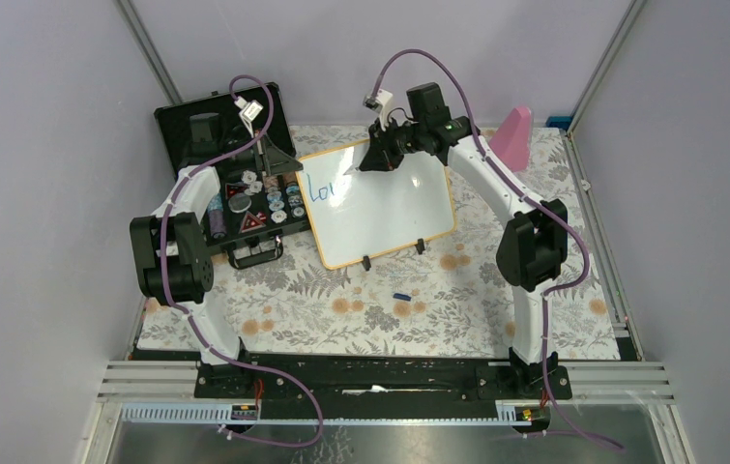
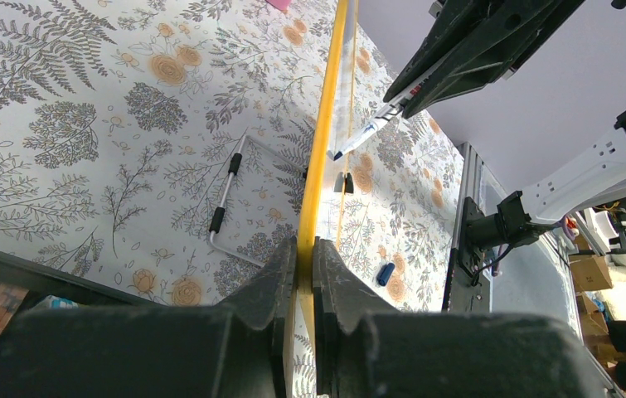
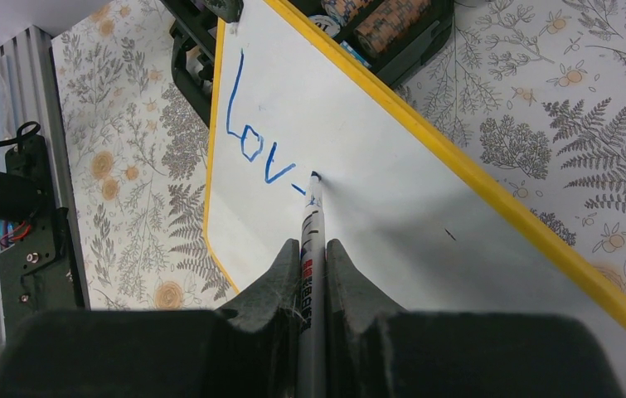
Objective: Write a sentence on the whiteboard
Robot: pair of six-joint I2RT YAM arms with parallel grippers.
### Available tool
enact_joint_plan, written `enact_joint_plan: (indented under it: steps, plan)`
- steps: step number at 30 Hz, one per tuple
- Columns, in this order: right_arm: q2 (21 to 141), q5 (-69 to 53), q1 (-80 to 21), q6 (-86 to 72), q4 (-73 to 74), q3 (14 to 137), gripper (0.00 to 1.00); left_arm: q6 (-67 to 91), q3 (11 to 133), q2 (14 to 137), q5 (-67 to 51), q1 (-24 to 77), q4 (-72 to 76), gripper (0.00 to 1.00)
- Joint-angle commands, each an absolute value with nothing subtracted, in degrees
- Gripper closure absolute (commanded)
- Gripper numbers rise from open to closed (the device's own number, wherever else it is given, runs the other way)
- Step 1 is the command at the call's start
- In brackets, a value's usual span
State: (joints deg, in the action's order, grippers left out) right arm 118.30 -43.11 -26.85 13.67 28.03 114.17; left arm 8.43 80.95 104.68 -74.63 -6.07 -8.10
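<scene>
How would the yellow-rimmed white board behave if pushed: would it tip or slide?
The yellow-rimmed white board is probably stiff: its rim runs straight edge-on. It may slide or tip, resting on two small black feet; the left fingers clamp its rim.

Table (image 1: pixel 573 290) covered in fern and orange-flower print. Whiteboard (image 1: pixel 390 208) on far half, tilted; the two black feet on its near edge rest on the print. Black case (image 1: pixel 235 184), lid open, just beside whiteboard's left edge, at table's far-left corner. Small blue cap (image 1: pixel 401 296) on bare print in front of whiteboard, near its right foot, apart from it. Pink wedge-shaped object (image 1: pixel 512 138) beyond whiteboard's far-right corner, near table's far edge.
</scene>
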Motion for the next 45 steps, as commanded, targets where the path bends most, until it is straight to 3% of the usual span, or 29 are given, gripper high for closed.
enact_joint_plan:
  steps: [1,45]
  plan:
    - [118.9,-42.6,-27.6,14.4,27.7,114.4,1.00,7.6,80.7,102.2,-75.5,-5.9,-8.4,1.00]
    - [114.1,-41.8,-25.6,17.0,27.6,107.5,1.00,7.6,80.6,101.8,-75.2,-5.9,-8.6,1.00]
